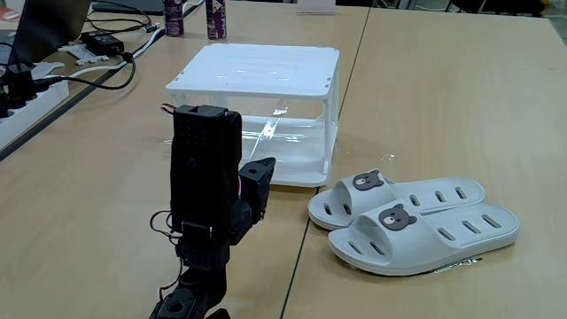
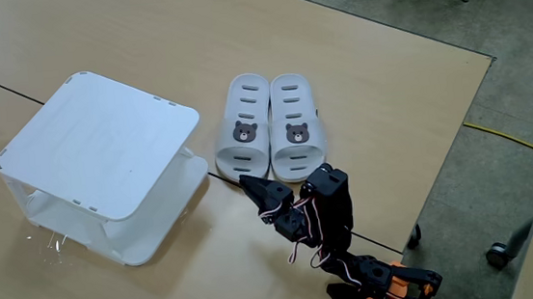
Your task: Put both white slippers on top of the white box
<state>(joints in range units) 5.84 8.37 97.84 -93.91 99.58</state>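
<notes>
The two white slippers lie side by side on the wooden table, soles down, each with a brown bear badge. In a fixed view one slipper (image 1: 399, 197) lies behind the other (image 1: 427, 235), right of the white box (image 1: 257, 71). From above, the slippers (image 2: 245, 127) (image 2: 296, 128) lie right of the box (image 2: 101, 140), whose smooth top is bare. My black arm is folded low. Its gripper (image 2: 247, 182) (image 1: 266, 165) looks shut with nothing in it, its tip just short of the slippers' near ends and apart from them.
Cables, a power strip (image 1: 27, 97) and a black adapter (image 1: 104, 42) lie at the back left. Two purple cans (image 1: 174, 16) (image 1: 216, 18) stand behind the box. The table edge (image 2: 442, 168) runs close to the arm's base, with floor beyond.
</notes>
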